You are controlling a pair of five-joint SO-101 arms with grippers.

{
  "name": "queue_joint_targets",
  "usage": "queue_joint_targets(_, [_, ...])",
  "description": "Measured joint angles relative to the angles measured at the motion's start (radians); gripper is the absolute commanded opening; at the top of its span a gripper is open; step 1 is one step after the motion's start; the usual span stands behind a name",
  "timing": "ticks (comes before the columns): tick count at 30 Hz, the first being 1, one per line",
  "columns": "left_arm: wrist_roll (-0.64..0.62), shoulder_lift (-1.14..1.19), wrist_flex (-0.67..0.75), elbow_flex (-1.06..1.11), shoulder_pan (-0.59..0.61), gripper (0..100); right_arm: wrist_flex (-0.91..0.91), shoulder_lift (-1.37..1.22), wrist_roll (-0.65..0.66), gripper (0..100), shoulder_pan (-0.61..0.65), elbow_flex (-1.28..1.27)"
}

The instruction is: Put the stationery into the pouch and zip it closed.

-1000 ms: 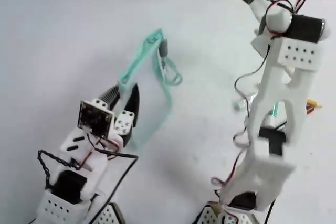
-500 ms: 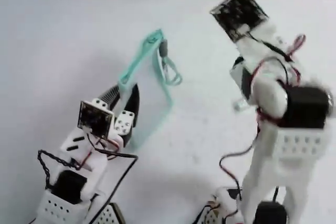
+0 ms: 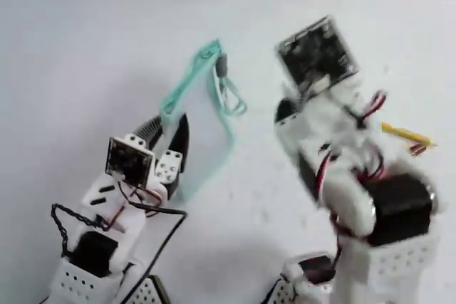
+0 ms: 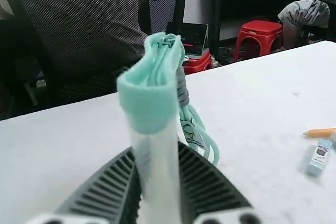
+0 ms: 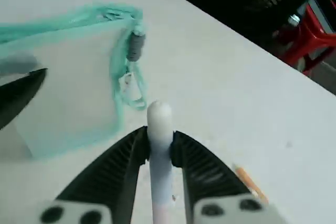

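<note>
Your left gripper (image 3: 171,132) clamps the teal-trimmed pouch (image 3: 206,129) by one end and holds it up on its edge, left of the tabletop's (image 3: 71,69) middle. The left wrist view shows the jaws narrow, pressed against the clear wall on both sides.

From above, your right arm is a blur over the tabletop's right half. Its own wrist view makes the grip plain: the right gripper (image 5: 158,135) is closed around a white stick (image 5: 159,118), whose rounded tip stands up between the ribbed fingers. The stick is near the pouch but apart from it.

That view also catches the pouch's grey zip pull (image 5: 135,45) and its looped teal cord (image 5: 128,85), both at the end away from your left gripper. Whether the zip is open you cannot tell.

A yellow pencil (image 3: 405,133) lies toward the tabletop's right edge. The left wrist view adds one more piece — a small pale-blue block (image 4: 318,157) just beside the pencil's tip, well apart from the pouch.
</note>
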State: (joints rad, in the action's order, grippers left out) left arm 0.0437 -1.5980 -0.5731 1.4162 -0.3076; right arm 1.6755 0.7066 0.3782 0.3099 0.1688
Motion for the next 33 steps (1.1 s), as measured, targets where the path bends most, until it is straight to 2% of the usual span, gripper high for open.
queue_joint_targets(6, [0.0, 0.0, 0.0, 0.0, 0.0, 2, -0.247, 0.158, -0.018, 1.9, 0.029, -0.305])
queue_joint_targets(12, [0.0, 0.0, 0.0, 0.0, 0.0, 2, -0.488, 0.193, -0.018, 1.9, 0.032, -0.557])
queue_joint_targets(17, [0.0, 0.0, 0.0, 0.003, 0.0, 2, -0.559, 0.196, -0.018, 1.9, 0.009, -0.669])
queue_joint_targets(24, [0.0, 0.0, 0.0, 0.003, 0.0, 2, -0.733, 0.196, -0.127, 1.9, -0.081, -0.87])
queue_joint_targets(33, [0.0, 0.0, 0.0, 0.003, 0.0, 2, -0.833, 0.195, -0.161, 1.9, -0.101, -0.979])
